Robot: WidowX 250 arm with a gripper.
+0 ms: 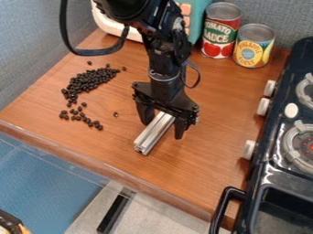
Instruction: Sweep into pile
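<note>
Gripper [164, 122] hangs over the mid part of the desk [220, 98], arm coming in from the top edge of the cam view. Its fingers are open around a metal bar [153, 135], one finger on each side, approx. at the bar's upper end; the bar slants down toward the desk's front edge, its near end low by the desktop.

Black beans [92, 81] are on the L side of the view: the main batch is bunched in a long, uneven patch w/ a few strays nr its top end. A smaller, looser bunch [79, 116] is just below it, closer to the front edge, & a lone bean [116, 114] is apart from both, btwn them & the gripper. So: beans in more than 1 group, bar to the R of them all.

At the back, a red can [221, 29] & a yellow can [253, 45] stand upright side by side, next to a teal box [200, 13]. Black stove [269, 167] w/ white knobs [263, 106] is along the R side.
</note>
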